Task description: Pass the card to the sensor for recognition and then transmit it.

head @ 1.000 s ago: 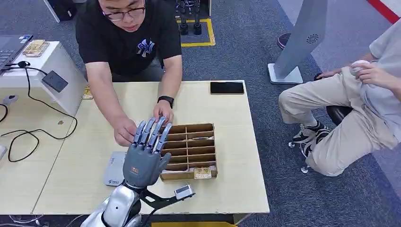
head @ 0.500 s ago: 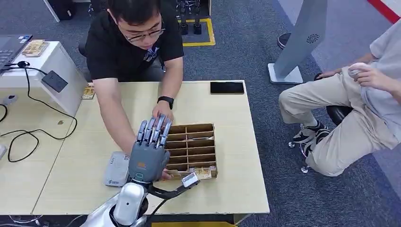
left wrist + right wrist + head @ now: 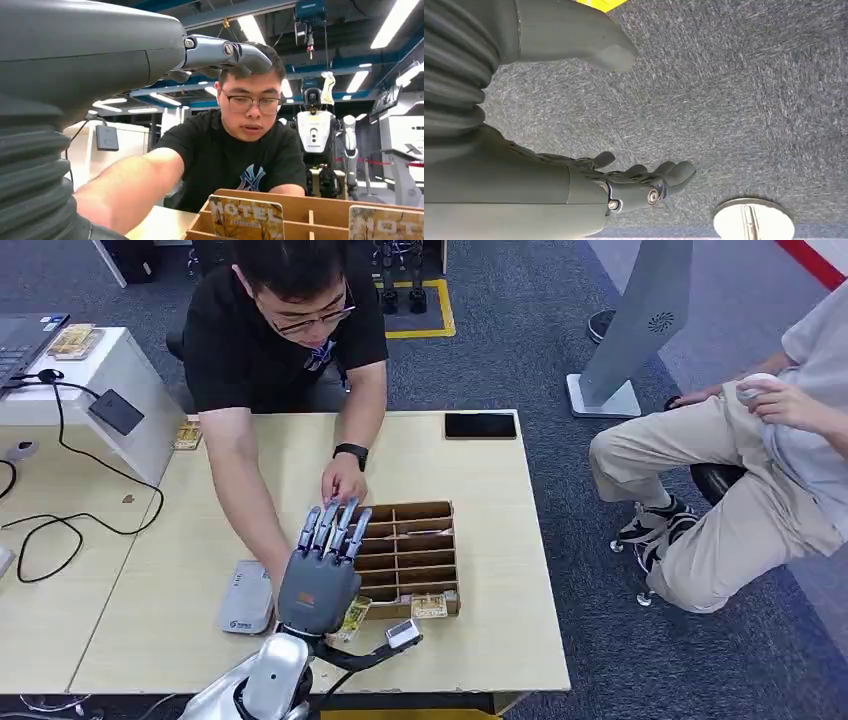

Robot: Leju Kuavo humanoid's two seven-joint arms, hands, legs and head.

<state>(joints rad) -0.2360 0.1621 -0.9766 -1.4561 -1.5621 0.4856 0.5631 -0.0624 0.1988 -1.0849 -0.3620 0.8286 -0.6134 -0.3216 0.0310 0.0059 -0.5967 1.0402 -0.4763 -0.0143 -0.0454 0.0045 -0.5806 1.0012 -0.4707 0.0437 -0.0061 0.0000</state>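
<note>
Grey left hand (image 3: 320,575), fingers spread, hovers beside the card (image 3: 352,617).

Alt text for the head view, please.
The left robot hand, fingers straight, hovers over a table beside a cardboard divider box. A person opposite reaches under it, near a card and grey sensor. Another person sits right.

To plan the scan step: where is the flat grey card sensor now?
In the head view, the flat grey card sensor lies on the table, just left of the left hand and the wooden compartment box.
</note>
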